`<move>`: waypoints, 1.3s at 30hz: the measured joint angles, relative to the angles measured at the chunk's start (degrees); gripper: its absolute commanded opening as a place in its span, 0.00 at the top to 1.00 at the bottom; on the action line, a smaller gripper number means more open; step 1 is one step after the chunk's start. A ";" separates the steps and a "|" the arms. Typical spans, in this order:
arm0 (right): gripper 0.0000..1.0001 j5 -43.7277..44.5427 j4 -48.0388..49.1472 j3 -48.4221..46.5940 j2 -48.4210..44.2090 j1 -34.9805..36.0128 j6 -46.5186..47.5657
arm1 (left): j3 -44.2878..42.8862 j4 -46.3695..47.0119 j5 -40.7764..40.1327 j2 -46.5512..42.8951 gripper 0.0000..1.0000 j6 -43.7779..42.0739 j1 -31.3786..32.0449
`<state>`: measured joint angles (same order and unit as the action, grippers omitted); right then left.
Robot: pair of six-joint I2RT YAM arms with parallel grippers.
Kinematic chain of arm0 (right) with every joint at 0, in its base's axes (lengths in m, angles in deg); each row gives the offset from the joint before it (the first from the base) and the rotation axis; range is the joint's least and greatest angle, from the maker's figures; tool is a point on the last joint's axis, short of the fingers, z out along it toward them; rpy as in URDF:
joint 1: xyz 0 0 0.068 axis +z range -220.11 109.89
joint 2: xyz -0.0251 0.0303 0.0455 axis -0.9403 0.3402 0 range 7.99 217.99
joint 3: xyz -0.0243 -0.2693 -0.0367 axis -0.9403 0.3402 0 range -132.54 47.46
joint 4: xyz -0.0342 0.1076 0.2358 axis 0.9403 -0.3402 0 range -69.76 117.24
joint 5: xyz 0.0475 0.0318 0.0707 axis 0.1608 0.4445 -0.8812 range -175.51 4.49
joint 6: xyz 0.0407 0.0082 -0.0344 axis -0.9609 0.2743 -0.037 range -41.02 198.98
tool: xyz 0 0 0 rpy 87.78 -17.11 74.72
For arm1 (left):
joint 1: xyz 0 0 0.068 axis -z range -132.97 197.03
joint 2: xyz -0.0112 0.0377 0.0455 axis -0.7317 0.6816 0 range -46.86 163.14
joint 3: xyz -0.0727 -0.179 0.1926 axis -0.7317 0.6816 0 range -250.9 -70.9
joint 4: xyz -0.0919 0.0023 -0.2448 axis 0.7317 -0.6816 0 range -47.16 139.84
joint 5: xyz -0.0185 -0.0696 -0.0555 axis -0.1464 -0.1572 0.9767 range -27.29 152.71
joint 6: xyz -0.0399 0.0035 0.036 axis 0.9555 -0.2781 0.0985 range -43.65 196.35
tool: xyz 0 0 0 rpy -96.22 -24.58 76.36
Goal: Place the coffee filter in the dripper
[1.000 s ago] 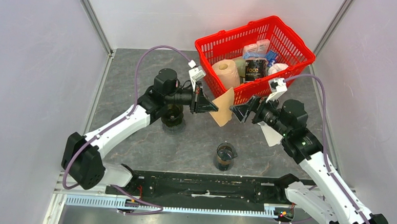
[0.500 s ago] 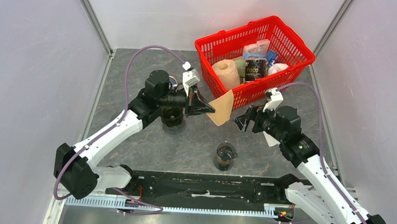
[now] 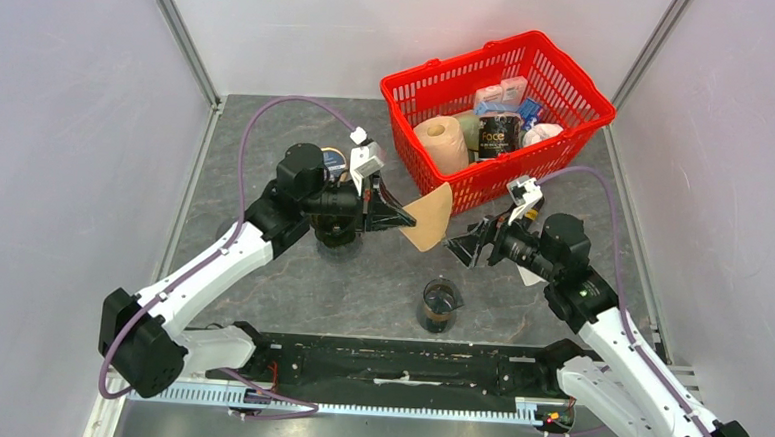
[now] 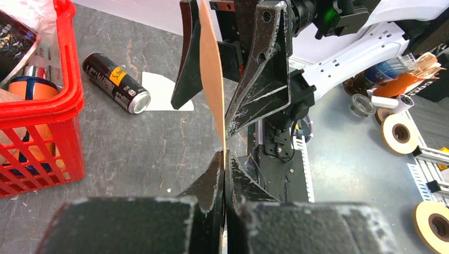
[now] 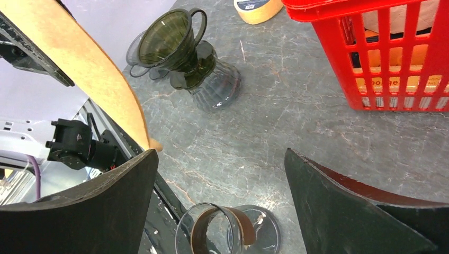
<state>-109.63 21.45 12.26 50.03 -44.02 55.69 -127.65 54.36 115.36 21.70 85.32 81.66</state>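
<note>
Grey stone counter [image 3: 267, 142] lies under both arms. Your left gripper [image 3: 403, 220] pinches the brown coffee filter [image 3: 431, 217], holding it in the air near the dripper [image 5: 173, 37]. Your right gripper [image 3: 460, 248] stands spread wide just beside it, holding nothing.

The top camera looks down from behind on the whole tabletop [image 3: 257, 142]. Each wrist camera sits close behind its own fingers [image 4: 209, 182], facing inward; both show the coffee filter [image 5: 90, 69] and basket [image 5: 370, 53].
</note>
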 measured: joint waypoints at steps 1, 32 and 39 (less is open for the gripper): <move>0.03 -0.33 0.57 0.15 -0.02 0.00 0.02 | 0.22 0.02 0.00 -0.24 0.98 -0.02 0.00; 0.03 -4.96 6.84 0.92 1.92 -0.02 -0.68 | 1.81 3.98 -0.81 -1.31 0.98 -0.09 0.00; 0.03 -4.94 6.47 1.09 0.63 0.00 -0.66 | 1.86 4.66 -1.53 -1.31 0.98 -0.09 0.00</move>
<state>-114.57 27.92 13.35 50.66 -44.02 55.04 -125.79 59.01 113.83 20.39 85.23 81.66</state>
